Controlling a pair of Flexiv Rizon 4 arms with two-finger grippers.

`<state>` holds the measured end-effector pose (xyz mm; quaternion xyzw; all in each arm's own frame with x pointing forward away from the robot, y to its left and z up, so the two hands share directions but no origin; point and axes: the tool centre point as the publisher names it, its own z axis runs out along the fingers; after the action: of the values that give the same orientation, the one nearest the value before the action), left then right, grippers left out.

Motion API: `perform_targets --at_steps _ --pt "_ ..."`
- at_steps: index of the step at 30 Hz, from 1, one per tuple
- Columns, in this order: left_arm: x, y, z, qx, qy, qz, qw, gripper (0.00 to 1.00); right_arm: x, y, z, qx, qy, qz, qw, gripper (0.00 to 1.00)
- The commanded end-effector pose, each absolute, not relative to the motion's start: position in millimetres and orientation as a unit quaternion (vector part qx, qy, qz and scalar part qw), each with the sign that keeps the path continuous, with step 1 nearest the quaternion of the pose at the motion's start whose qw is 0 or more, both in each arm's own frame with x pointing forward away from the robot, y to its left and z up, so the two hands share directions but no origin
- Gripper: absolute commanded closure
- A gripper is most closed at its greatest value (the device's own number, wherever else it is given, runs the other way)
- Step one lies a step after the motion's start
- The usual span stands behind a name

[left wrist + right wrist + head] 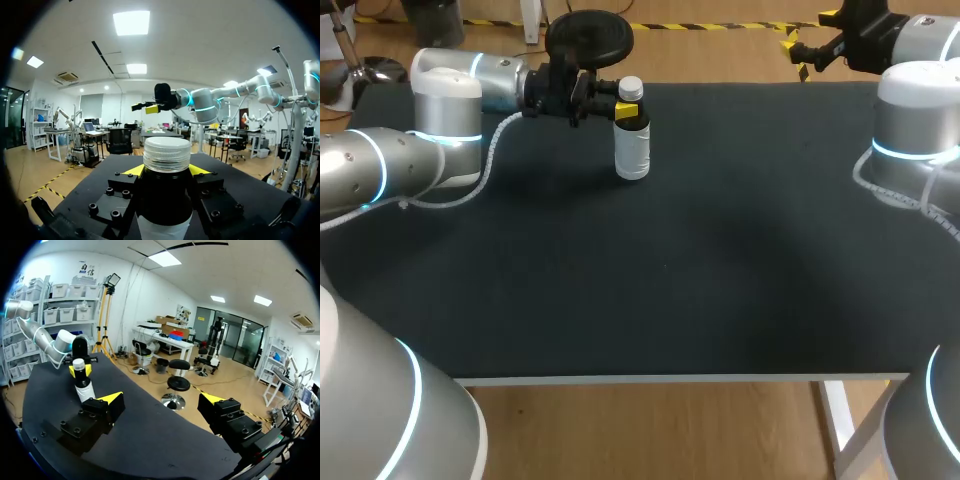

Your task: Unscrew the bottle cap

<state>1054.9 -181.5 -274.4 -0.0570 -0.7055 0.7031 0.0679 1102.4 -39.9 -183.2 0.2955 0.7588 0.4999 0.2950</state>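
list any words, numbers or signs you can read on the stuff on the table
None can be read.
Bottle: its white label is too small in the head view and cut off in the left wrist view, so no print can be made out.
Cap: plain white and ribbed, with no marks showing.

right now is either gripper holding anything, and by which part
The left gripper holds the bottle by its dark upper body, just below the white cap. The right gripper is open and empty.
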Motion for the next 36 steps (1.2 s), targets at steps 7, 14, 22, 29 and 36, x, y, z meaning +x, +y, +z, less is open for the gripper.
perform_targets --at_steps 7,14,22,29,36 --pt "1054.9 -181.5 -273.7 -0.057 -0.706 0.703 0.068 1.00 1096.3 -4.0 -192.0 0.257 0.723 0.587 0.258 0.00" --pt "1054.9 -181.5 -273.7 -0.057 -0.706 0.703 0.068 1.00 1087.0 28.2 -199.4 0.255 0.706 0.612 0.249 0.00" --pt "1054.9 -181.5 -273.7 -0.057 -0.706 0.703 0.068 1.00 1075.2 72.7 -195.9 0.247 0.698 0.623 0.254 0.00" --pt "1054.9 -181.5 -273.7 -0.057 -0.706 0.703 0.068 1.00 1052.4 106.2 -195.4 0.238 0.692 0.631 0.256 0.00" --pt "1054.9 -181.5 -273.7 -0.057 -0.706 0.703 0.068 1.00 1029.9 128.6 -200.9 0.235 0.700 0.623 0.260 0.00"
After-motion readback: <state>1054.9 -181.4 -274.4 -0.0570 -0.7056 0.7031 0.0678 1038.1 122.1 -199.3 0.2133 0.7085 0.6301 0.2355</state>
